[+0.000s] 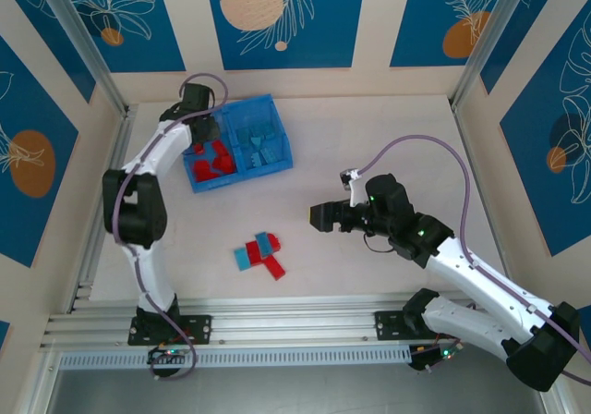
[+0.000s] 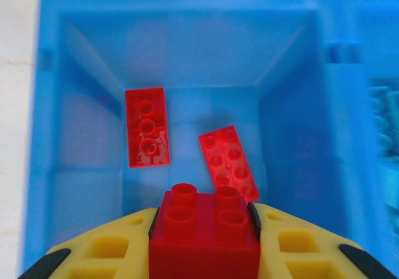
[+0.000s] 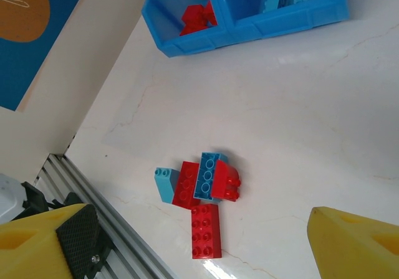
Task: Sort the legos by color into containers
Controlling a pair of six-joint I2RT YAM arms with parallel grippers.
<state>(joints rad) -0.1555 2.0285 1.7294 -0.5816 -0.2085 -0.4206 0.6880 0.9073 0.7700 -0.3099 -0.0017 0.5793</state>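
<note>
My left gripper point(image 2: 204, 248) is shut on a red four-stud lego point(image 2: 204, 229), hovering over the left compartment of the blue bin point(image 2: 187, 42). Two flat red legos point(image 2: 147, 136) point(image 2: 227, 160) lie on that compartment's floor. From above, the left gripper point(image 1: 199, 109) sits at the bin's back left corner; red legos point(image 1: 214, 160) fill the left compartment and light blue ones point(image 1: 260, 144) the right. A loose cluster of red and blue legos point(image 1: 260, 252) lies on the table. My right gripper point(image 1: 321, 216) is open and empty, to the right of and above the cluster point(image 3: 207, 175).
The bin point(image 1: 242, 178) stands at the back left of the white table. An aluminium rail point(image 1: 277, 326) runs along the near edge, and another point(image 1: 102, 201) along the left side. A long red lego point(image 3: 206, 231) lies nearest the rail.
</note>
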